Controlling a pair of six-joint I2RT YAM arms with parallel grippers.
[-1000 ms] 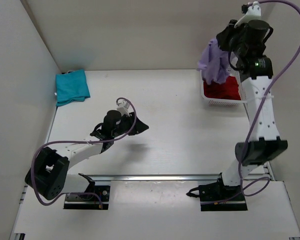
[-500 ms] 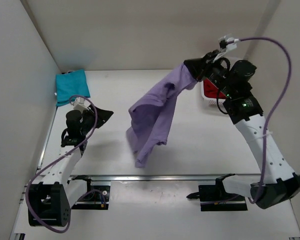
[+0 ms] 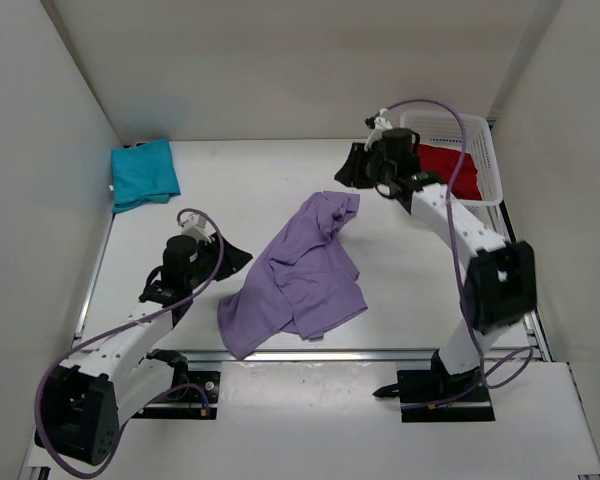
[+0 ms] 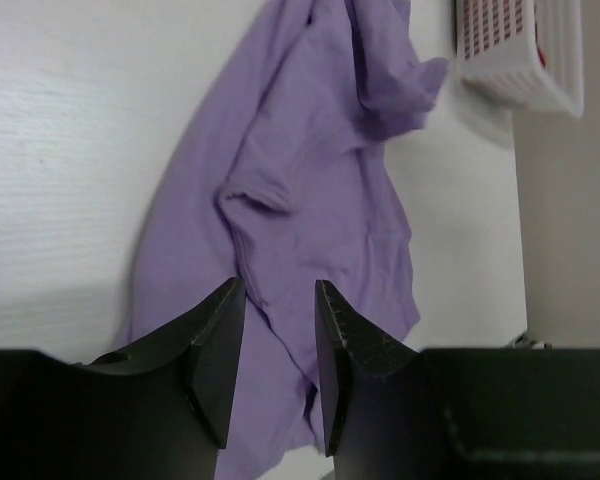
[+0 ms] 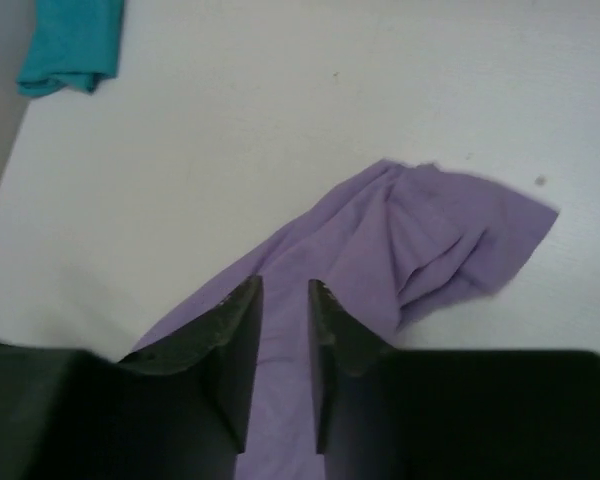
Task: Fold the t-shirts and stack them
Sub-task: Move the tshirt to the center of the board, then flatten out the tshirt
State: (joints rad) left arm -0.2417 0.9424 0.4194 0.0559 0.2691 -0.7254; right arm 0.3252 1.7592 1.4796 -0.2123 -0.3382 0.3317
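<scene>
Both claws, left (image 4: 272, 360) and right (image 5: 284, 350), gape empty above the crumpled lavender shirt (image 3: 300, 275); pinching bunched layers risks a crooked fold.

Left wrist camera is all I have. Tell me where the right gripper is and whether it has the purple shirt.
Observer: The right gripper hangs over the far end of the lavender t-shirt. Its jaws are apart with nothing between them, and the shirt lies crumpled on the table.
Operator: Now find me the teal one.
Observer: The teal t-shirt lies at the table's far left corner, against the side wall. It looks folded and is well apart from the lavender one.
</scene>
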